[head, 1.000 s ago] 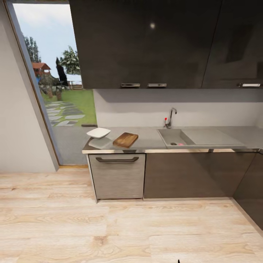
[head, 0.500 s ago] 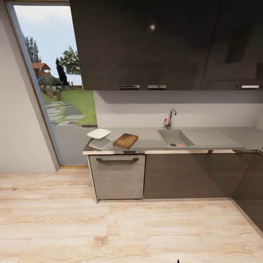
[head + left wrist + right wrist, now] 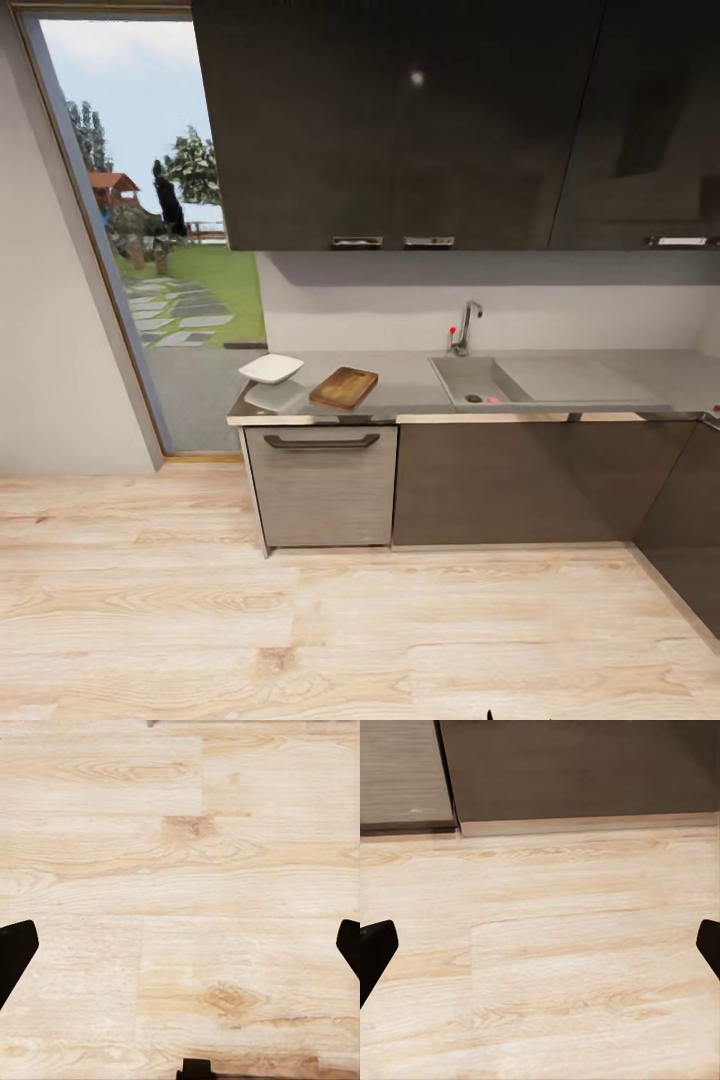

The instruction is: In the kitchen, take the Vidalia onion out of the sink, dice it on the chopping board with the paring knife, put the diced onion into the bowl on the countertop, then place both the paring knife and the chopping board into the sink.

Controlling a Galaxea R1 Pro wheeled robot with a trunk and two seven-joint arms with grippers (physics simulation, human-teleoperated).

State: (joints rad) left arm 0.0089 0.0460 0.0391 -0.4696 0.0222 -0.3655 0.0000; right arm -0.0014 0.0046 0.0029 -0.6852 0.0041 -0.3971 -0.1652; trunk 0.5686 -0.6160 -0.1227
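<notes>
In the head view the grey countertop (image 3: 410, 385) runs along the far wall. The brown chopping board (image 3: 344, 386) lies on it, and the white bowl (image 3: 270, 368) stands just left of the board. Right of the board is the sink (image 3: 470, 377) with its chrome tap (image 3: 464, 326) and red knob (image 3: 453, 328). A small pinkish thing (image 3: 492, 399) lies by the drain, too small to name. The paring knife is hidden or too small to make out. My left gripper (image 3: 180, 952) and right gripper (image 3: 540, 949) are both open over the wooden floor, far from the counter.
A light wooden floor (image 3: 330, 620) lies between me and the cabinets. A grey drawer front (image 3: 320, 480) sits under the board, dark cabinet doors (image 3: 520, 480) beside it and dark wall cupboards (image 3: 400, 120) above. A glass door (image 3: 150, 230) opens to a garden at left.
The whole head view has shifted slightly, so the camera has moved a little. Nothing on the countertop has moved.
</notes>
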